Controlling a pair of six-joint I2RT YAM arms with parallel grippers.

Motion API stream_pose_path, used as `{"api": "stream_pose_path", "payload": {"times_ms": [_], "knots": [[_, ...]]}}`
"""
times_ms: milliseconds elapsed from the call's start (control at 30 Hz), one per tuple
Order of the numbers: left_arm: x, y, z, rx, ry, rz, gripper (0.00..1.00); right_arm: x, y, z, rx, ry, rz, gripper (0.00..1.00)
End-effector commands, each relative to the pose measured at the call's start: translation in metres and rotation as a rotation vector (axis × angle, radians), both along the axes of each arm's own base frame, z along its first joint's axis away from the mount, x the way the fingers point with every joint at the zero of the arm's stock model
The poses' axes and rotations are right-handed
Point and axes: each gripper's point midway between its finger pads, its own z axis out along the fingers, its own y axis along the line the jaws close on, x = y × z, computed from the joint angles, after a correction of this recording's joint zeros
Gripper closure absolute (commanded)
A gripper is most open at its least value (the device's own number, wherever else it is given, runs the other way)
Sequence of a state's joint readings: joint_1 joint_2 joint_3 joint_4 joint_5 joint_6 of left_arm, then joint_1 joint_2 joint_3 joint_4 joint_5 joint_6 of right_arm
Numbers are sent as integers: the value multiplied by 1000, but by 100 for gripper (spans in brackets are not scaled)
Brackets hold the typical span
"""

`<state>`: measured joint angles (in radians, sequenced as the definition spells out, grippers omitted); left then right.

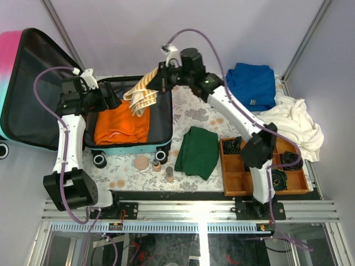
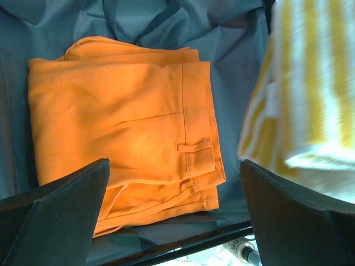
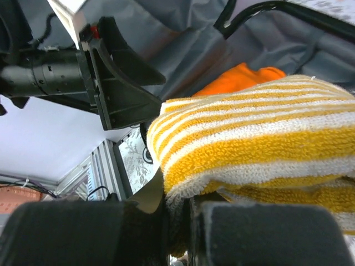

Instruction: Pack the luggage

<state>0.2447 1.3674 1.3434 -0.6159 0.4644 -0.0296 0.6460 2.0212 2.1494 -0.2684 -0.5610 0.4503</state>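
Pink-to-teal hard-shell child's luggage (image 1: 161, 117), open at desk (image 1: 194, 113) left, folded orange trousers (image 1: 122, 126) inside; right end effector (image 1: 161, 77) clamped on yellow-and-white striped terry towel (image 1: 142, 92) above; left end effector (image 1: 108, 97) spread wide over trousers.

Your luggage (image 1: 161, 117) lies open at the table's left side. Its base half rests flat, teal shell edge toward you, with two black wheels (image 1: 100, 160) at the near end. The lid (image 1: 33, 94) stands propped up to the left, pink-to-teal outside. You see dark grey fabric lining (image 2: 233, 83) in both halves. Folded orange trousers (image 1: 119, 124) lie in the base's left part.
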Motion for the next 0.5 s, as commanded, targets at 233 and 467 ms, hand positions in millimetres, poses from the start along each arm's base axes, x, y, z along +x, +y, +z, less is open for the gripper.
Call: {"api": "stream_pose_path", "payload": {"times_ms": [233,467], "knots": [[8,20,18,-25,-89,77,0,-15,88,-78,-82,-57,109,100],[0,-9,7,-71,-78,-108,0,-22,46,-139,-183,71,18,100]]}}
